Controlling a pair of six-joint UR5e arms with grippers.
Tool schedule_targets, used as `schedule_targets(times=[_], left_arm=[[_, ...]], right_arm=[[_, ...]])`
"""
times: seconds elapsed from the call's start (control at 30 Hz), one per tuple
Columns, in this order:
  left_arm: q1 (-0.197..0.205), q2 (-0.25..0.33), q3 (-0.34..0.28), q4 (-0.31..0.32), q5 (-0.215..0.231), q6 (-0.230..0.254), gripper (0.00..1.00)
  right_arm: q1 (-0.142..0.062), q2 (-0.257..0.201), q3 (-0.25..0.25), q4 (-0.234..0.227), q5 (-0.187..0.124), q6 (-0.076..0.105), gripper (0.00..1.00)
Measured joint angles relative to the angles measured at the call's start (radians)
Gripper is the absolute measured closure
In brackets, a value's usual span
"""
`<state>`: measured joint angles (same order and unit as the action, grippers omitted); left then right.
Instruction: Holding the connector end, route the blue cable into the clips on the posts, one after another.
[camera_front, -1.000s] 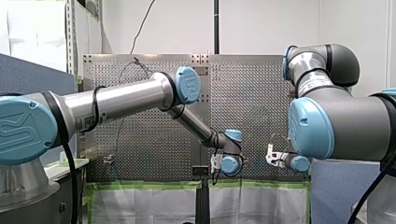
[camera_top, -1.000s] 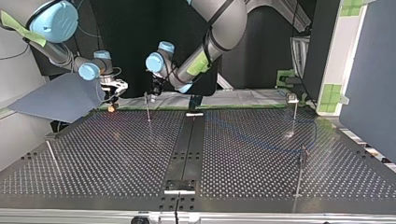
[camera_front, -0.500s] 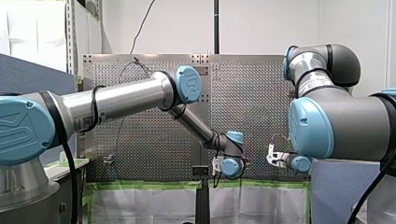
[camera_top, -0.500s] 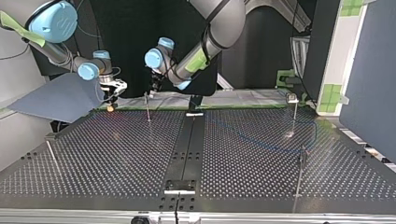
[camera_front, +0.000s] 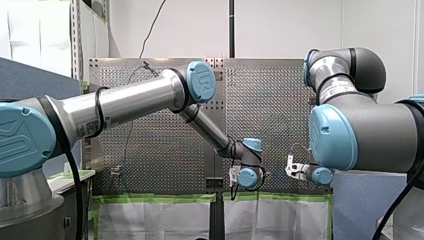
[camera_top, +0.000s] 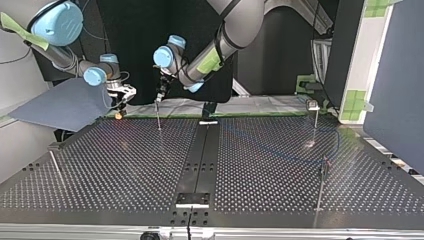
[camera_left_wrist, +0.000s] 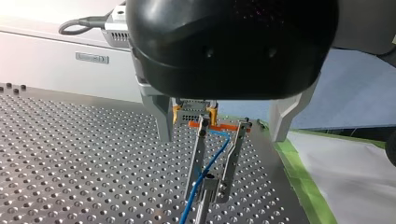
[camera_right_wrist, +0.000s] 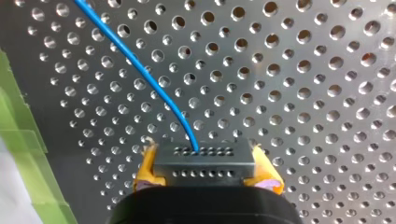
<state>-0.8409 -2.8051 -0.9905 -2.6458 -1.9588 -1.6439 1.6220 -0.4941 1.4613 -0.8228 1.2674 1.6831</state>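
My right gripper (camera_right_wrist: 207, 174) is shut on the grey connector (camera_right_wrist: 204, 156), with a yellow pad on each side of it. The blue cable (camera_right_wrist: 140, 70) leaves the connector and runs over the perforated table. In the top view my right gripper (camera_top: 120, 111) hangs at the far left edge of the table. My left gripper (camera_top: 159, 95) is just above the nearest post (camera_top: 158, 117). In its wrist view my left gripper (camera_left_wrist: 208, 187) is open, its wide grey fingers (camera_left_wrist: 197, 156) on either side of the post's top (camera_left_wrist: 207, 183).
Further posts stand at the top view's right (camera_top: 315, 120), front right (camera_top: 322, 185) and front left (camera_top: 55, 167). The cable (camera_top: 272, 151) trails across the right half of the table. A grey-blue panel (camera_top: 60, 106) lies beside my right arm. A black rail (camera_top: 200, 150) splits the table.
My left gripper has shifted toward the top view's left, closing on the post near my right gripper. My right arm and the connector have stayed put.
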Motion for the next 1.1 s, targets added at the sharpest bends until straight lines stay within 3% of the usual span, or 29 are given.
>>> schedule_targets(times=[1.1], left_arm=[[-0.011, 0.000, -0.002, -0.050, -0.015, -0.003, 0.00]], right_arm=[[-0.001, 0.007, 0.000, 0.000, -0.001, 0.007, 1.00]])
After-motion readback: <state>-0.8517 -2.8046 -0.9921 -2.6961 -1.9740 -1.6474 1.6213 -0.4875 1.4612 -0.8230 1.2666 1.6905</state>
